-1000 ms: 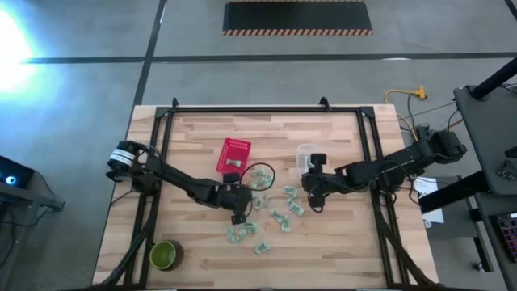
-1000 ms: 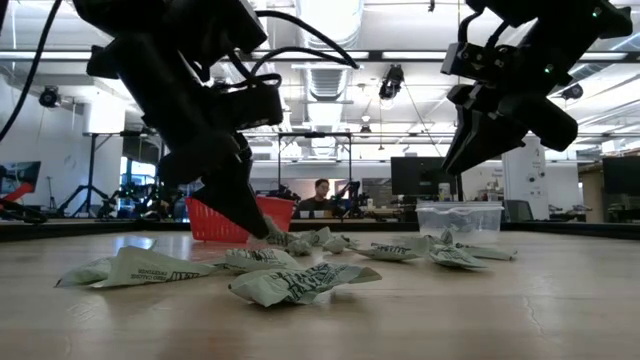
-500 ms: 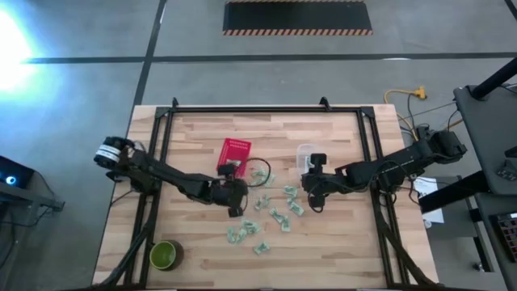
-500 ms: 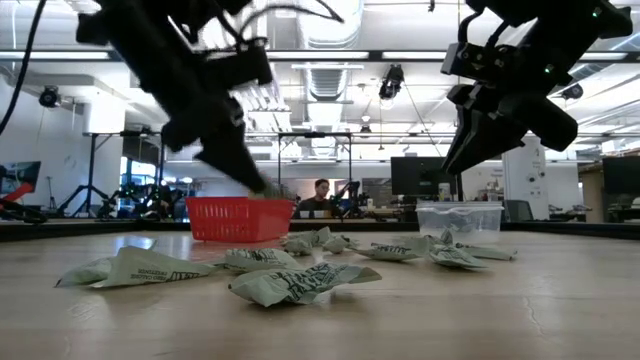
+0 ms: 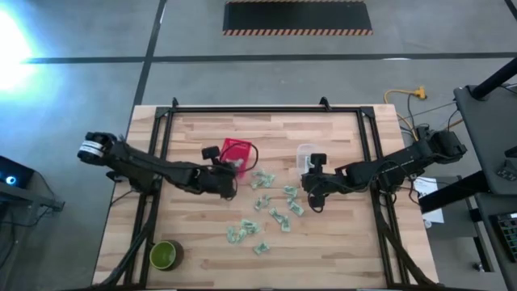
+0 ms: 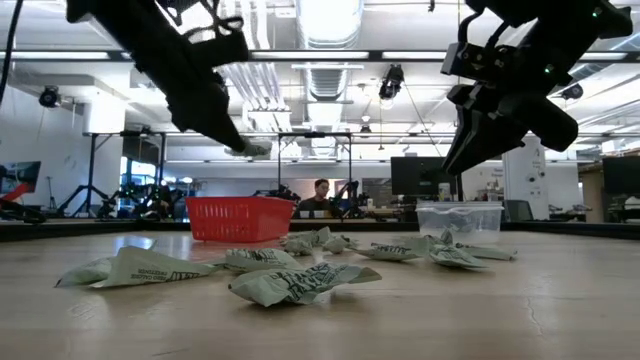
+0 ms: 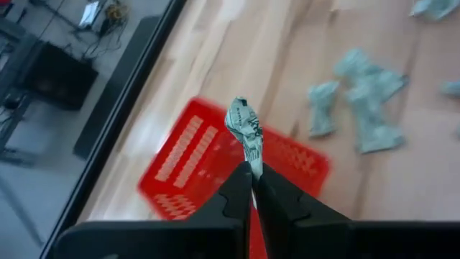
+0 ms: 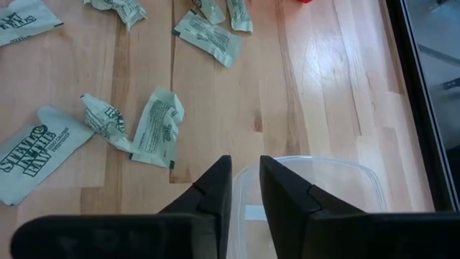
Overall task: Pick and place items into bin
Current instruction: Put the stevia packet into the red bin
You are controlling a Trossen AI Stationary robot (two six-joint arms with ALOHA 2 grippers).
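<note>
Left claw (image 7: pixel 253 188) pinches one packet (image 7: pixel 245 129), raised over the red basket (image 7: pixel 187 155) on the surface (image 5: pixel 339 234), left of centre. Right claw (image 8: pixel 245 188) hangs slightly spread above the clear tub (image 8: pixel 316 180), holding nothing, right of centre. Other packets (image 5: pixel 271 212) lie scattered mid-surface between the arms, just right of the basket. Green bowl (image 5: pixel 164 256) sits at the near left corner.

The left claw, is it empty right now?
No, the left claw is shut on a crumpled packet, held above the red basket.
</note>
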